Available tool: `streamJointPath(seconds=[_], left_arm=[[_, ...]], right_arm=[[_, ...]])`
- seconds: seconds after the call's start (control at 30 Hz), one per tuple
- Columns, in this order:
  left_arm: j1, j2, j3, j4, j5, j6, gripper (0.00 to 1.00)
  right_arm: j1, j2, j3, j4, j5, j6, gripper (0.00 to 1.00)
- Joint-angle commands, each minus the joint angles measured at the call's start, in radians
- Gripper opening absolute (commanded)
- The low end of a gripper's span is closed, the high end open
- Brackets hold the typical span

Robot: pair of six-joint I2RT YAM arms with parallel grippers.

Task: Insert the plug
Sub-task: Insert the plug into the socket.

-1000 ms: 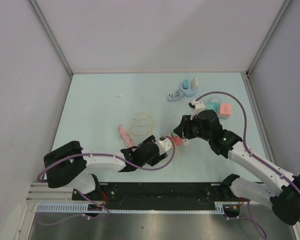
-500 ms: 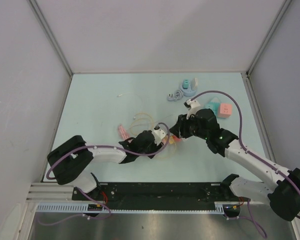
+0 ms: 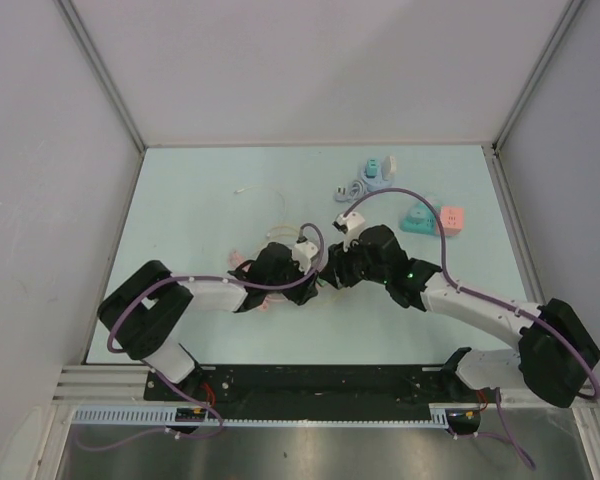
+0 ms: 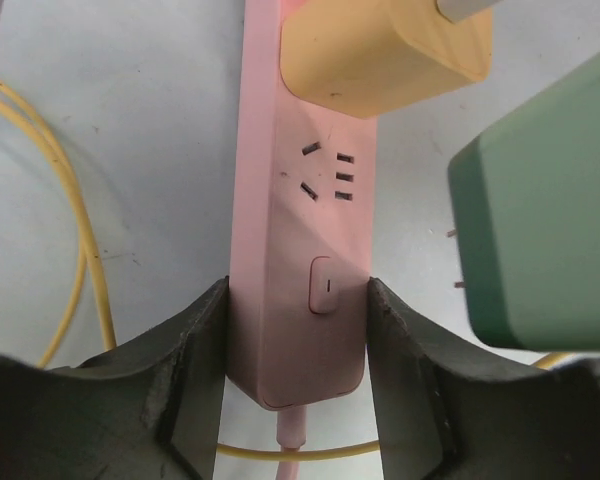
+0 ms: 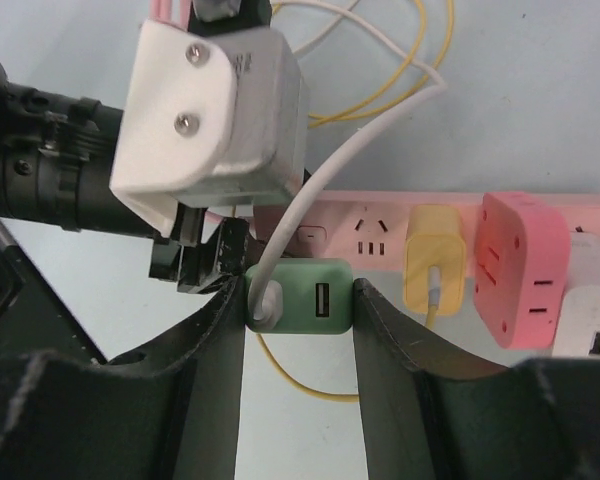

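Though it's mostly hidden from above, strip (image 4: 300, 200): long flat bar of smooth pink plastic with rounded corners, a small rocker button and one bare socket group showing.
plug (image 5: 315, 300): chunky mint-green block, matte, rounded edges, USB slot on its face, with a white cable (image 5: 330, 180) looping out of it.
left gripper (image 4: 298, 300): clamped on the strip's cord end, dark ridged fingers pressed to both long sides.
right gripper (image 5: 300, 290): squeezing the plug between its black fingers.
neighbours: glossy yellow adapter (image 5: 435, 255) and pink cube (image 5: 525, 265) seated in the strip, just right of the right gripper's tips. A thin yellow cord (image 4: 80, 230) curls left of the left gripper.
vs a second ago: the right wrist has slid left, and the left jaws went from wider to closed on the strip.
plug spot: just right of the left fingers, prongs facing the strip, not seated.
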Motion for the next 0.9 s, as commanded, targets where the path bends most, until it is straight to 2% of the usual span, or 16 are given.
streamJointPath(seconds=[0.0,0.37,0.87], left_arm=[[0.046,0.06,-0.006,-0.034,0.11,-0.03,0.54],[0.083,0.086,-0.02,-0.017,0.167,-0.025,0.57],[0.16,0.156,0.05,-0.083,0.281,-0.066,0.57]], right_arm=[[0.03,0.052,0.006,0.128,0.088,-0.078,0.0],[0.032,0.159,0.006,0.222,0.237,-0.119,0.0],[0.037,0.187,0.006,0.226,0.235,-0.156,0.0]])
